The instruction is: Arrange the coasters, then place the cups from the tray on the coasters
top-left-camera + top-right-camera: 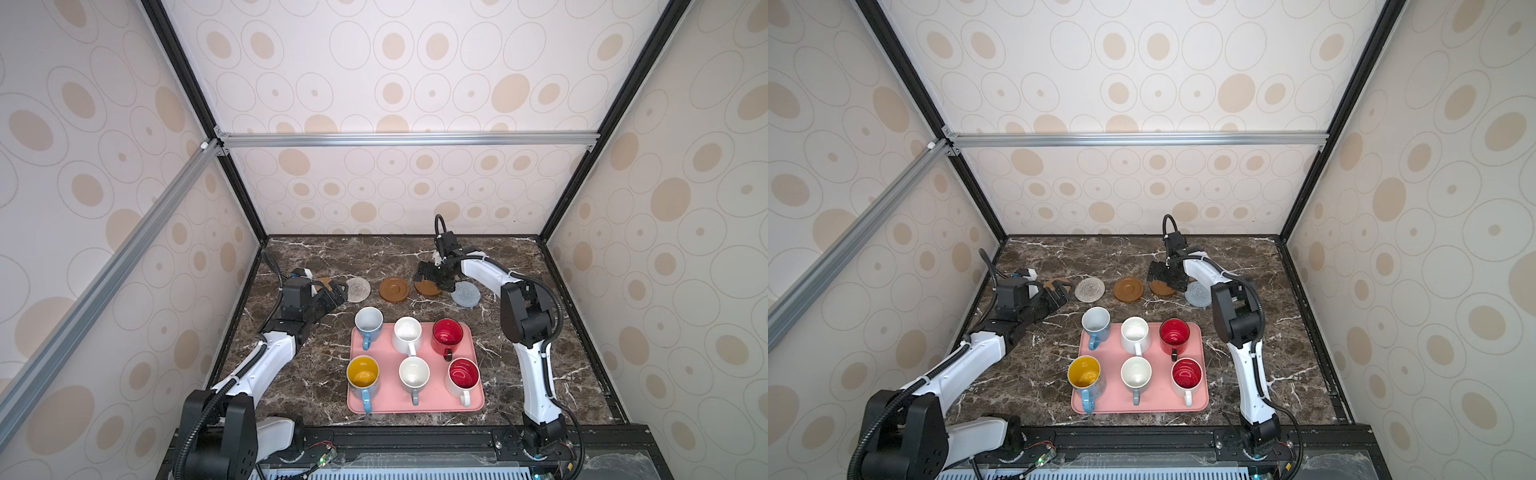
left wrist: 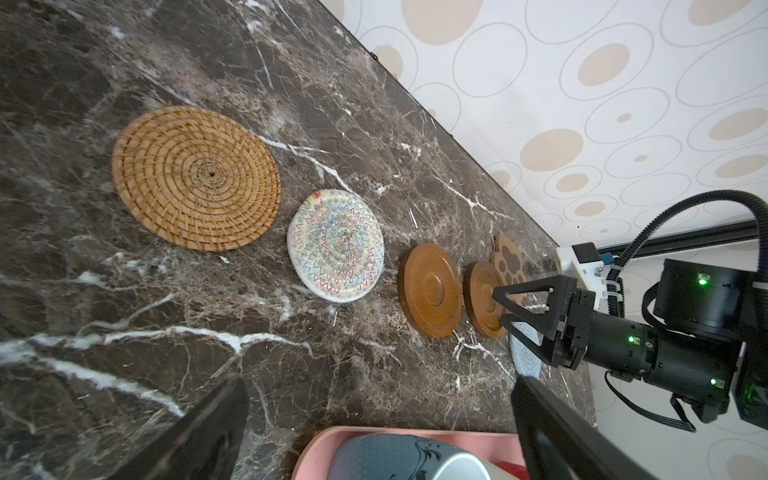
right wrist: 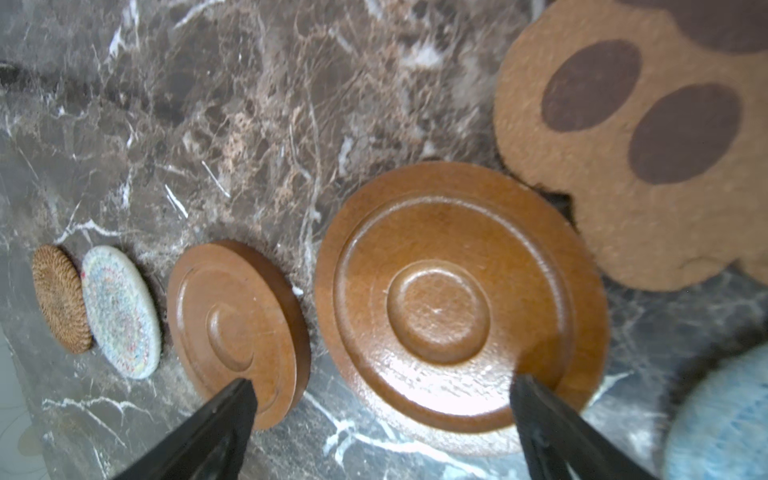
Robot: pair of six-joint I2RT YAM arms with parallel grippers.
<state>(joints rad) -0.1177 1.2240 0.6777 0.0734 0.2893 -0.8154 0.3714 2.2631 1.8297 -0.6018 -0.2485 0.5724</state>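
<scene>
Tray (image 1: 390, 400) near left claw (image 1: 338, 293) holds six cups (image 1: 407, 334). Both claws spread, empty; right claw (image 2: 498, 306) above brown disc (image 3: 440, 311). Paw mat (image 3: 623, 145) apparently shows only in wrist views.

Dark marble table (image 1: 291, 374): pink tray (image 1: 390, 399) sits centred near the front edge. Across the middle, a left-to-right row of coasters lies flat on the top: rattan (image 2: 195, 178), cream (image 1: 358, 289), brown disc (image 1: 394, 289), second disc (image 1: 426, 289), grey-blue (image 1: 466, 294). Paw coaster (image 3: 623, 166) is off the row, toward the far edge, right against the second disc.
</scene>
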